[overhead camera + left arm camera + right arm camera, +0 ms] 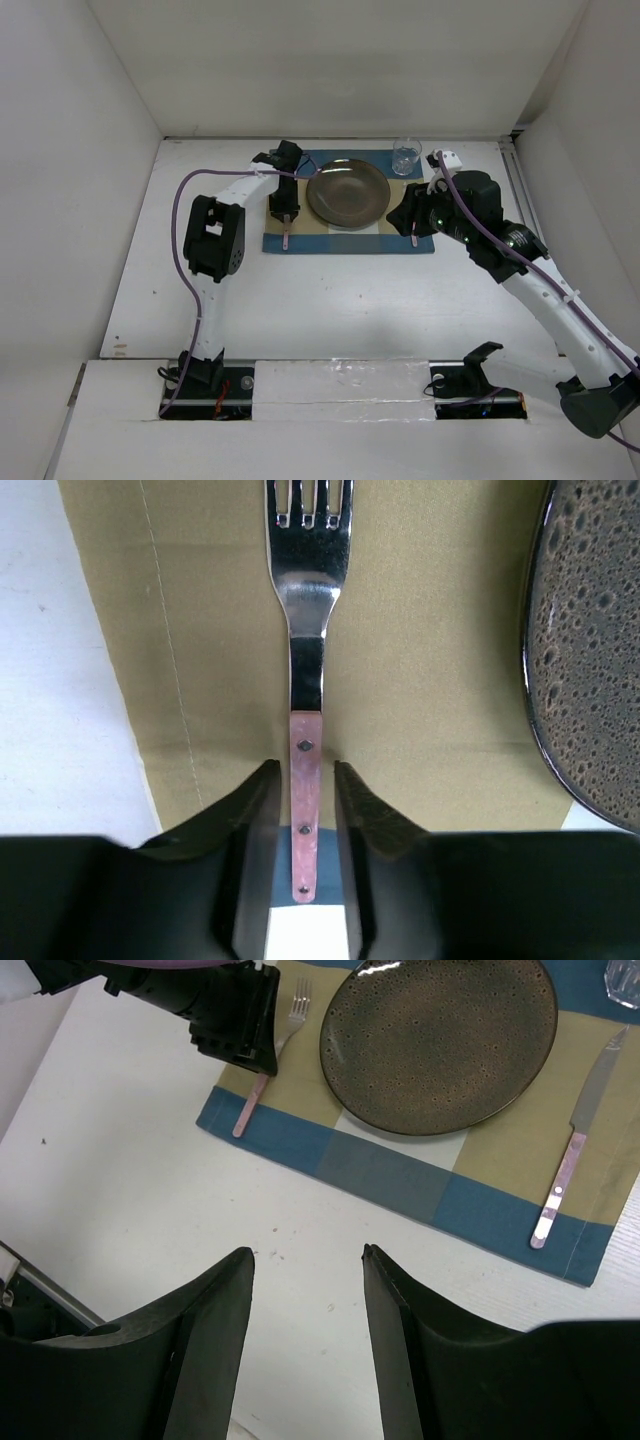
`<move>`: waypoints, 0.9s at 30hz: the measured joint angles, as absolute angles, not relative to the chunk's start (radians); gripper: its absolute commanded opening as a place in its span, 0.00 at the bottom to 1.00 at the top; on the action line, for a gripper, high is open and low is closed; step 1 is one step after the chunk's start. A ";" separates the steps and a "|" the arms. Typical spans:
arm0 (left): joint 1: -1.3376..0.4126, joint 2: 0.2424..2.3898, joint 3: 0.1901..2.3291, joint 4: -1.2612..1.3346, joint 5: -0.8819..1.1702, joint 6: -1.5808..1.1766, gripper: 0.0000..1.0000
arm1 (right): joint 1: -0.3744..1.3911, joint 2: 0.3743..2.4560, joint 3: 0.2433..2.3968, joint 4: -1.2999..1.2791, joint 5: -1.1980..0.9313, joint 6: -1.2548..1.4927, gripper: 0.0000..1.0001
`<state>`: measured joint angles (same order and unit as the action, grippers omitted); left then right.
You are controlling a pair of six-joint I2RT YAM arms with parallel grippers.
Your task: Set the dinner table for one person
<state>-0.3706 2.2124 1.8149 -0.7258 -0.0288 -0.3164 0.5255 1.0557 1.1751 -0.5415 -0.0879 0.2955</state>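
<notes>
Left wrist view shows the left gripper (306, 772), jaws slightly apart, astride the fork (306, 630) handle on the placemat (430, 680) beside the plate (590, 650) on the white table (60, 700), so it should lift straight up to avoid dragging it; the right gripper (305, 1260) hangs open.

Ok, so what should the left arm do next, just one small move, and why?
Probably lift the left claw straight up off the fork. The fork lies flat on the placemat beside the plate, and the claw stands open astride its handle with gaps on both sides, so it looks placed. The knife and glass are set too.
</notes>
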 measured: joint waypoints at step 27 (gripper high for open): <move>-0.332 1.109 1.409 -0.640 -0.413 -0.495 1.00 | 0.526 0.769 1.421 -0.873 0.352 0.311 1.00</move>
<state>-0.3317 1.1091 1.4090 -0.6399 -0.4126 -0.4950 0.5259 0.7692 1.4208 -0.8734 0.3523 0.3111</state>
